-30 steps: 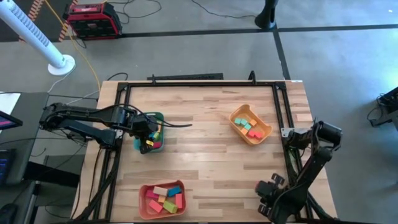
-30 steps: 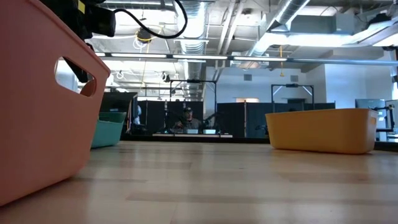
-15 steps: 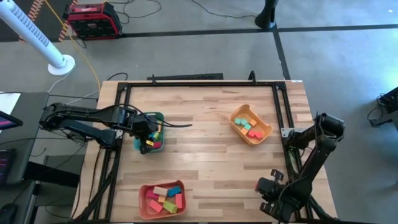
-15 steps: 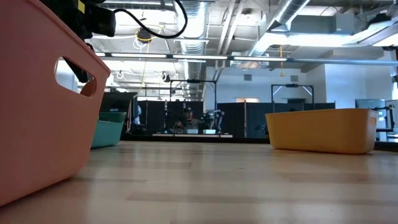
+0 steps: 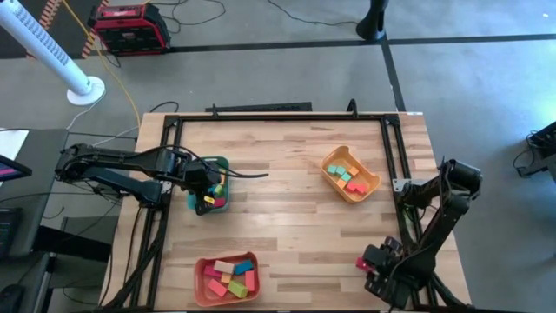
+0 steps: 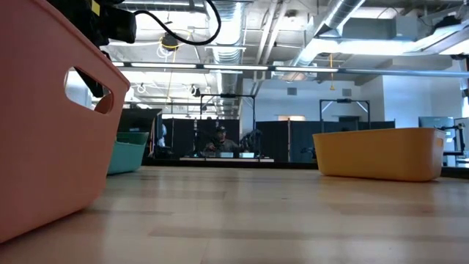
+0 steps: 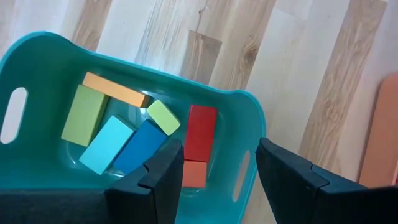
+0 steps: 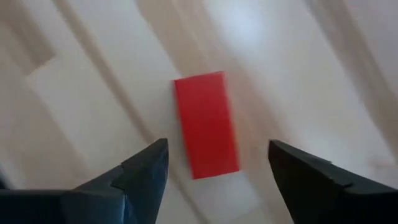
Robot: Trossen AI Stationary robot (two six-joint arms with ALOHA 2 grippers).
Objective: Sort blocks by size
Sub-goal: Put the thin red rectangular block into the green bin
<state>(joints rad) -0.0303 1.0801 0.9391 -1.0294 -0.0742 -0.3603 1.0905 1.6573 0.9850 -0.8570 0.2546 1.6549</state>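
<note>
A red block lies flat on the table near its front right corner, also a small red spot in the high view. My right gripper hovers open above it, one finger on either side and clear of it. My left gripper hangs open over the teal tray at the table's left and holds nothing. Several blocks lie in that tray: orange, green, light blue, blue and red.
An orange tray with several blocks stands at the far right. A salmon tray with more blocks sits at the near edge, left of centre, and looms large in the low view. Bare wood lies between the trays.
My right gripper has risen a little and shifted slightly toward the table's far edge. The red block now shows on the table beside it. My left arm has kept still.
</note>
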